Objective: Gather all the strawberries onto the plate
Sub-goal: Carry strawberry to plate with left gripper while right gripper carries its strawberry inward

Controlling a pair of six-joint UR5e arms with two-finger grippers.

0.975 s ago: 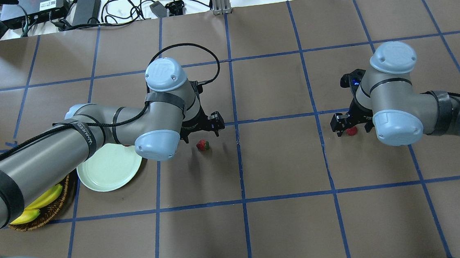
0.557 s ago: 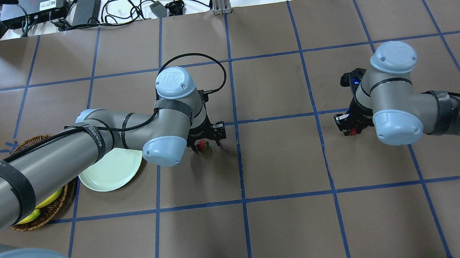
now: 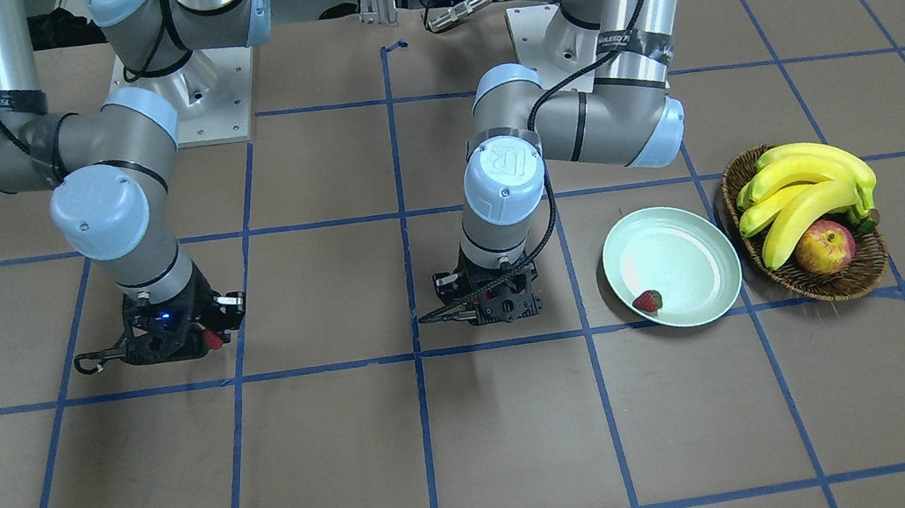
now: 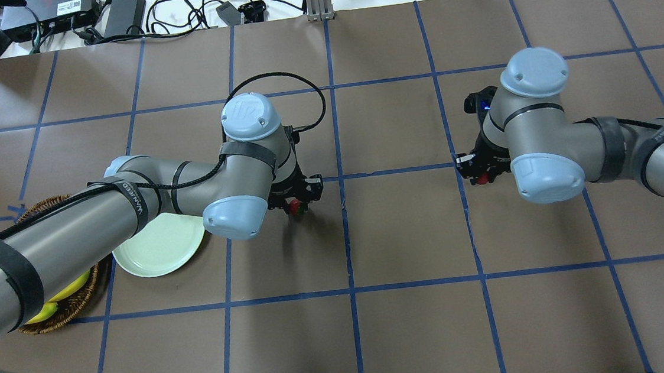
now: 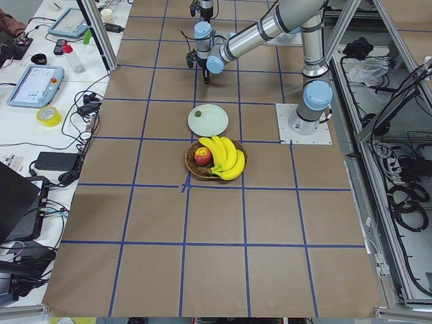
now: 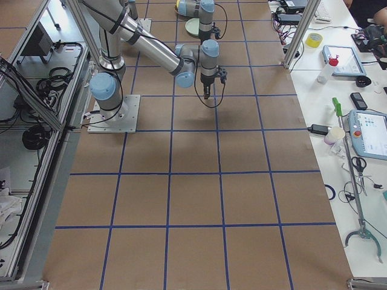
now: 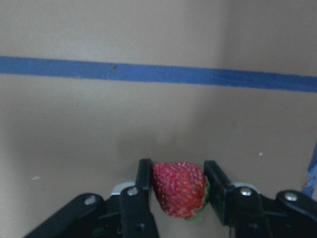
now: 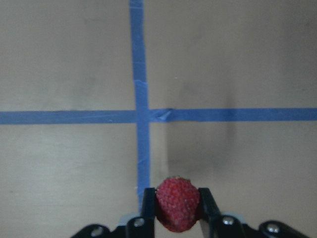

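Your left gripper [image 7: 178, 174] is clamped on a small red green-capped strawberry [image 7: 179, 191] mid-counter, and your right gripper [image 8: 177, 197] is pinching a second red strawberry [image 8: 177, 208] nearer the counter's right end. The third red strawberry [image 3: 647, 301] lies in the round pale mint-green plate [image 3: 686, 243] toward the left end.

Colours on your brown tabletop [image 3: 517, 458], ruled into squares by blue tape [image 3: 427, 435].
You see the left strawberry [image 7: 178, 191] red, seed-dotted, green-capped; the right strawberry [image 8: 177, 204] likewise red and dotted; plate [image 3: 684, 235] pale mint; bananas [image 3: 806, 186] yellow; apple [image 3: 824, 248] red-yellow; basket [image 3: 829, 287] brown wicker; left hand [image 7: 178, 163] and right hand [image 8: 176, 191] black.
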